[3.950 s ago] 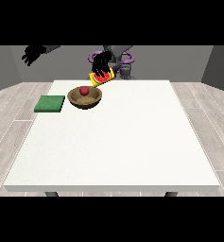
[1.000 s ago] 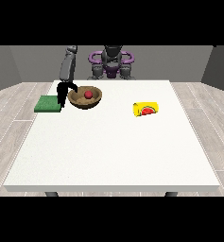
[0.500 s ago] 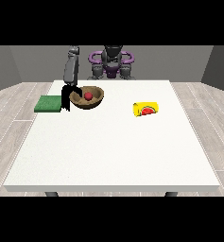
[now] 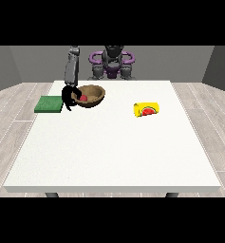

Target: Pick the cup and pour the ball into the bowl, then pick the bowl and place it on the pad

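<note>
— What did we have at the view's left?

— The green pad (image 4: 49, 104) lay flat near the bench (image 4: 114, 152) edge. Just beside it the hand at the view's left (image 4: 68, 97) was at the near rim of the brown bowl (image 4: 90, 95), its fingers apparently curled over that rim; we judged it pinching the bowl, though the hand was small in view.

— And the ball?

— The red ball (image 4: 84, 98) sat inside the bowl, so we took the pour as done. The yellow cup (image 4: 146, 109) lay on its side well apart, toward the right. We saw no other hand over the bench.

— How should we have handled the step?

— We judged the bowl wanted lifting level, so the ball stayed in, then a short carry leftward, setting it down square within the pad rather than straddling its edge.
</note>
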Robot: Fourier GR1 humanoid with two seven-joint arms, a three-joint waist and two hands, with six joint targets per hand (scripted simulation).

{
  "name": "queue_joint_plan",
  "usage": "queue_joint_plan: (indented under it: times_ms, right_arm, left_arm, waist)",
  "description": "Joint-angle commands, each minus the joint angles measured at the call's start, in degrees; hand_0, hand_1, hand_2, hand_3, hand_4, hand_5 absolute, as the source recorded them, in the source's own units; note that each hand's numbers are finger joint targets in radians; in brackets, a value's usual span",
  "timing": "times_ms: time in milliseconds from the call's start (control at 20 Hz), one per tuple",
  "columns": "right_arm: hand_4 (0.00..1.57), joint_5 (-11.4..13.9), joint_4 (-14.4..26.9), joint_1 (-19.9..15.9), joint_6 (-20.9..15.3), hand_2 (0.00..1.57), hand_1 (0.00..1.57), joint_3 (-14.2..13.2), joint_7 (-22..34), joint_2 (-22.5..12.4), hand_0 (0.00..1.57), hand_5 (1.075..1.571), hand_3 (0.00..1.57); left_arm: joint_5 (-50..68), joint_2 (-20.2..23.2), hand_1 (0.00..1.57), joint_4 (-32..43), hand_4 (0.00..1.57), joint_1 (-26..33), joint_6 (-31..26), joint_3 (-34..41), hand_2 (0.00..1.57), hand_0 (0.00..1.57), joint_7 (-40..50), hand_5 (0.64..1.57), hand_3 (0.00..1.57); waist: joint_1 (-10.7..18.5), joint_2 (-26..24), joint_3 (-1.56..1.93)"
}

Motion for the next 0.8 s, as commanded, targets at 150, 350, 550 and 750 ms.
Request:
queue_joint_plan:
  times_ms: [150, 350, 550, 750]
  right_arm:
    - [1.01, 6.14, -0.54, 3.25, -7.68, 1.57, 1.57, 2.88, 15.07, -10.19, 1.57, 1.546, 1.25]
    - [1.03, 4.56, -2.12, 0.73, -6.55, 1.57, 1.57, 3.01, 23.23, -15.03, 1.57, 1.556, 1.04]
    - [1.06, 5.13, -4.42, 1.19, -2.61, 1.57, 1.57, 4.6, 28.59, -20.33, 1.57, 1.556, 0.87]
    - [1.09, 5.48, -8.15, -1.98, 1.59, 1.57, 1.57, 5.86, 36.58, -25.9, 1.57, 1.568, 0.68]
  left_arm:
    - [-0.33, 0.32, 0.0, 3.93, 1.19, 2.88, -1.09, 0.84, 0.0, 0.0, -1.05, 1.526, 0.0]
    - [-0.37, 1.73, 0.0, 4.79, 1.2, 3.42, -1.73, 1.34, 0.0, 0.0, -0.94, 1.534, 0.0]
    - [-1.89, 1.63, 0.0, 6.41, 1.2, 6.47, -0.45, 2.43, 0.0, 0.0, -2.96, 1.537, 0.0]
    - [-2.13, 4.52, 0.0, 11.62, 1.2, 8.34, -3.0, 4.1, 0.0, 0.0, -5.93, 1.541, 0.0]
  waist:
    - [-2.6, -1.53, 1.04]
    - [-3.45, -3.59, 1.18]
    - [-6.01, -4.66, 1.33]
    - [-9.96, -5.84, 1.4]
